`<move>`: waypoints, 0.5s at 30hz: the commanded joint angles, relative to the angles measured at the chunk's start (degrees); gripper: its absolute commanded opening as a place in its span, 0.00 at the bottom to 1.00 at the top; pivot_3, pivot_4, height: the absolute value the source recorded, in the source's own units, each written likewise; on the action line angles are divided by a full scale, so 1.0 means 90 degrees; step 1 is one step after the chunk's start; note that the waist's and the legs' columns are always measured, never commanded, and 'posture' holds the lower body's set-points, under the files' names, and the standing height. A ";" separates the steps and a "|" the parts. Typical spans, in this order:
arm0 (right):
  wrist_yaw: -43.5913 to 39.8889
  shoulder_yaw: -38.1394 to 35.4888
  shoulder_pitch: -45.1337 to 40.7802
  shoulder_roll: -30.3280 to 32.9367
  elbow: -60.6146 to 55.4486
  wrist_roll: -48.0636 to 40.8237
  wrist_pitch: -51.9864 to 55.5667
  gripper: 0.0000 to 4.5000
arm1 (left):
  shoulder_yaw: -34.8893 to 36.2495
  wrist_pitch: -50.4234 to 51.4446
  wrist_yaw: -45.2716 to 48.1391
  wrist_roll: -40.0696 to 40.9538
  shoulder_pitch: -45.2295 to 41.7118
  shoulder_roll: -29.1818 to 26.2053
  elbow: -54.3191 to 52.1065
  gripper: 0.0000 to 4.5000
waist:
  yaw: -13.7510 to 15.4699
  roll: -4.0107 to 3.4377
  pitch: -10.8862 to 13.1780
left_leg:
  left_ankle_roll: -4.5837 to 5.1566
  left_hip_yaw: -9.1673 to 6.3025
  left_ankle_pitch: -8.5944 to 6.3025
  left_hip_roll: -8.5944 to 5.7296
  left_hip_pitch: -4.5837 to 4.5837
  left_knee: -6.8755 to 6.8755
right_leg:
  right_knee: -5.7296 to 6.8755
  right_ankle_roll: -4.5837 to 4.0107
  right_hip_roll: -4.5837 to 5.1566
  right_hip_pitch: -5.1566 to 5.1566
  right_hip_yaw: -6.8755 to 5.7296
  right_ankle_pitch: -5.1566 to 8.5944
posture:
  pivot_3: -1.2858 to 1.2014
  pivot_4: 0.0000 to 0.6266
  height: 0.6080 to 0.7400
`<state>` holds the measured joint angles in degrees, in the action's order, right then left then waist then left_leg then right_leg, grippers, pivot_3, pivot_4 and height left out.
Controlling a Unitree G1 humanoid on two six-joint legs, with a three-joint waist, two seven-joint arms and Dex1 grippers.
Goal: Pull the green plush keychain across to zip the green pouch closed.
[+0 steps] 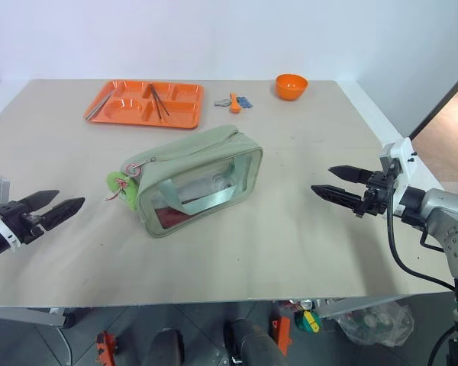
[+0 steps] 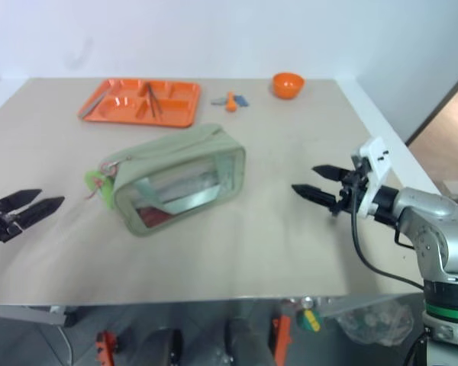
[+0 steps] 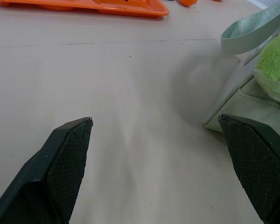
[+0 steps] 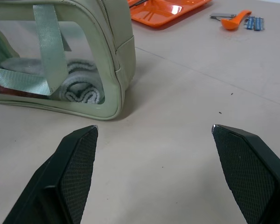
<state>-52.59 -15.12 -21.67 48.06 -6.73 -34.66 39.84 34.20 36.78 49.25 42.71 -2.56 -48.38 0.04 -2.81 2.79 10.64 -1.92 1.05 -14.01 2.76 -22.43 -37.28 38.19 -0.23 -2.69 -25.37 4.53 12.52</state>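
Now both my grippers hang wide open and empty, either side of the green pouch.
Left gripper (image 1: 52, 207) sits off the pouch's keychain end, right gripper (image 1: 337, 183) well apart off its far end. Green pouch (image 1: 195, 183) lies mid-table; the green plush keychain (image 1: 117, 182) hangs untouched at its left end, so the zip pull looks all still to do.

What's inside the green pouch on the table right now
Through the clear window of the green pouch a rolled white towel with dark stripes shows, and something red at the bottom. The strap and fabric walls cover the rest.
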 commanded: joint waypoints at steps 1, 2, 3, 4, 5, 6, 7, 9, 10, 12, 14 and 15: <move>-0.0037 0.0048 -0.0186 0.0115 -0.0244 0.0020 -0.0071 0.90 | 0.0149 0.0031 0.0069 0.0020 0.0014 -0.0170 -0.0164 1.00 | 0.0000 0.0000 0.0000 | 0.0000 0.0000 0.0000 0.0000 0.0000 0.0000 | 0.0000 0.0000 0.0000 0.0000 0.0000 0.0000 | 0.52 0.24 1.00; -0.0055 0.0144 -0.0278 0.0130 -0.0251 0.0063 -0.0085 0.90 | 0.0130 -0.0004 0.0086 -0.0014 0.0011 -0.0177 -0.0159 1.00 | -0.0010 0.0000 0.0000 | 0.0000 0.0000 0.0000 0.0000 0.0000 0.0000 | 0.0000 0.0000 0.0000 0.0000 0.0000 0.0000 | 0.52 0.24 1.00; -0.0086 0.0224 -0.0342 0.0153 -0.0252 0.0103 -0.0104 0.90 | 0.0122 -0.0045 0.0098 -0.0034 0.0002 -0.0175 -0.0157 1.00 | -0.0016 -0.0001 0.0000 | 0.0000 0.0003 0.0000 0.0001 0.0001 0.0000 | 0.0000 0.0000 0.0000 0.0000 0.0003 0.0000 | 0.52 0.24 1.00; -0.0108 0.0274 -0.0381 0.0170 -0.0246 0.0126 -0.0116 0.90 | 0.0119 -0.0068 0.0105 -0.0042 -0.0007 -0.0172 -0.0154 1.00 | -0.0014 -0.0001 0.0000 | 0.0000 0.0006 0.0000 0.0002 0.0002 0.0000 | 0.0001 -0.0001 0.0000 -0.0001 0.0005 -0.0002 | 0.52 0.24 1.00; -0.0123 0.0315 -0.0398 0.0185 -0.0241 0.0162 -0.0151 0.90 | 0.0138 -0.0047 0.0093 -0.0015 -0.0025 -0.0166 -0.0165 1.00 | -0.0007 0.0000 0.0000 | 0.0000 0.0004 0.0000 0.0002 0.0002 -0.0001 | 0.0001 -0.0001 0.0000 -0.0001 0.0003 -0.0002 | 0.52 0.24 1.00; -0.0123 0.0348 -0.0434 0.0189 -0.0226 0.0175 -0.0163 0.90 | 0.0156 -0.0027 0.0071 0.0012 -0.0044 -0.0158 -0.0200 1.00 | 0.0001 0.0000 0.0000 | 0.0000 0.0004 0.0000 0.0002 0.0002 -0.0001 | 0.0001 -0.0001 -0.0001 -0.0001 0.0002 -0.0002 | 0.52 0.24 1.00; -0.0129 0.0374 -0.0477 0.0188 -0.0207 0.0188 -0.0172 0.90 | 0.0166 -0.0009 0.0044 0.0027 -0.0057 -0.0153 -0.0238 1.00 | 0.0003 -0.0001 0.0000 | 0.0000 0.0003 0.0000 0.0002 0.0002 -0.0001 | 0.0001 -0.0001 -0.0001 -0.0001 0.0001 -0.0002 | 0.52 0.24 1.00; -0.0151 0.0400 -0.0541 0.0185 -0.0190 0.0206 -0.0179 0.90 | 0.0188 0.0024 0.0014 0.0057 -0.0054 -0.0149 -0.0300 1.00 | 0.0005 0.0000 0.0000 | 0.0000 0.0003 0.0000 0.0001 0.0000 -0.0001 | 0.0001 -0.0001 0.0000 -0.0001 0.0001 -0.0002 | 0.52 0.24 1.00; -0.0169 0.0410 -0.0565 0.0186 -0.0190 0.0221 -0.0185 0.90 | 0.0199 0.0030 0.0016 0.0071 -0.0045 -0.0150 -0.0321 1.00 | 0.0005 0.0000 0.0000 | 0.0000 0.0003 0.0000 0.0001 0.0000 -0.0001 | 0.0001 -0.0001 0.0001 -0.0001 0.0001 -0.0001 | 0.52 0.24 1.00; -0.0236 0.0446 -0.0645 0.0207 -0.0188 0.0254 -0.0228 0.90 | 0.0234 0.0043 0.0032 0.0114 -0.0054 -0.0166 -0.0362 1.00 | 0.0005 0.0000 0.0000 | 0.0000 0.0004 0.0000 -0.0001 -0.0001 -0.0001 | 0.0000 0.0001 0.0003 0.0000 0.0002 -0.0001 | 0.52 0.24 1.00; -0.0341 0.0504 -0.0858 0.0245 -0.0143 0.0283 -0.0296 0.90 | 0.0286 0.0116 0.0041 0.0232 -0.0193 -0.0228 -0.0400 1.00 | 0.0004 -0.0002 0.0001 | 0.0000 0.0005 0.0000 -0.0001 -0.0001 -0.0001 | 0.0000 0.0001 0.0003 -0.0001 0.0003 -0.0001 | 0.52 0.24 1.00; -0.0415 0.0557 -0.1023 0.0267 -0.0087 0.0305 -0.0333 0.90 | 0.0303 0.0171 0.0042 0.0307 -0.0319 -0.0269 -0.0399 1.00 | 0.0002 -0.0002 0.0002 | 0.0000 0.0005 0.0000 -0.0001 -0.0001 -0.0003 | 0.0001 0.0001 0.0002 -0.0002 0.0003 -0.0001 | 0.52 0.24 1.00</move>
<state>-55.06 -9.38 -28.13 48.90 -6.88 -32.05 38.45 34.28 38.02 49.31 43.67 -3.57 -48.63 -1.42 -2.79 2.77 10.66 -1.92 1.10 -14.01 2.77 -22.43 -37.32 38.21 -0.22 -2.69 -25.39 4.56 12.49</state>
